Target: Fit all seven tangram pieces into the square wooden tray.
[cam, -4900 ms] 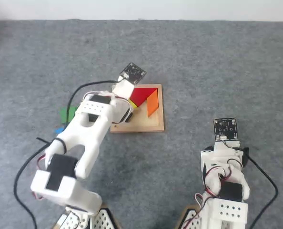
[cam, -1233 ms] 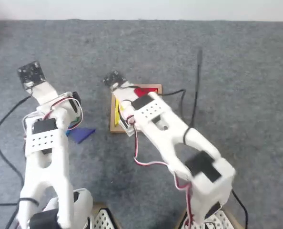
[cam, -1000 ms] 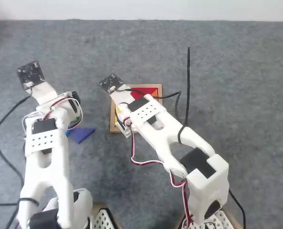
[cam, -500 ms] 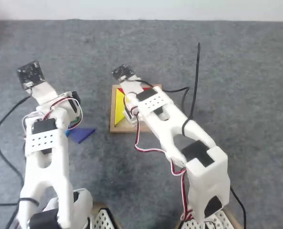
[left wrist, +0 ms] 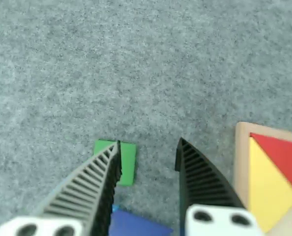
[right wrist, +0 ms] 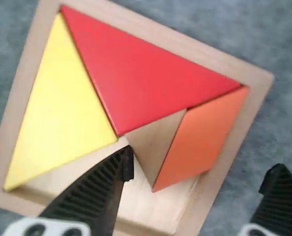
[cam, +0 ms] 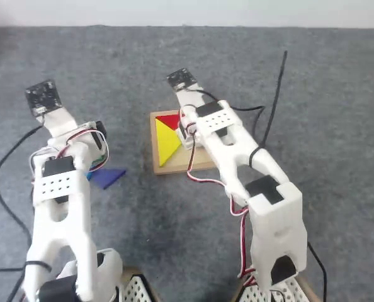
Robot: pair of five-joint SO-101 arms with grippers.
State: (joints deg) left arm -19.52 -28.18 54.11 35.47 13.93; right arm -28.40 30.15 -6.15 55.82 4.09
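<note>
Right gripper (right wrist: 202,169) gapes empty over the square wooden tray (right wrist: 156,137) at the grey felt mat's (cam: 300,75) centre; left gripper (left wrist: 149,145), open, hovers off-centre above the green square tile (left wrist: 125,160) nearer the left edge; closing there could flick it aside.

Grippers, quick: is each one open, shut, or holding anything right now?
Left gripper: open, holding nothing, above the carpet by the green piece.
Right gripper: open, holding nothing, over the wooden tray.
</note>
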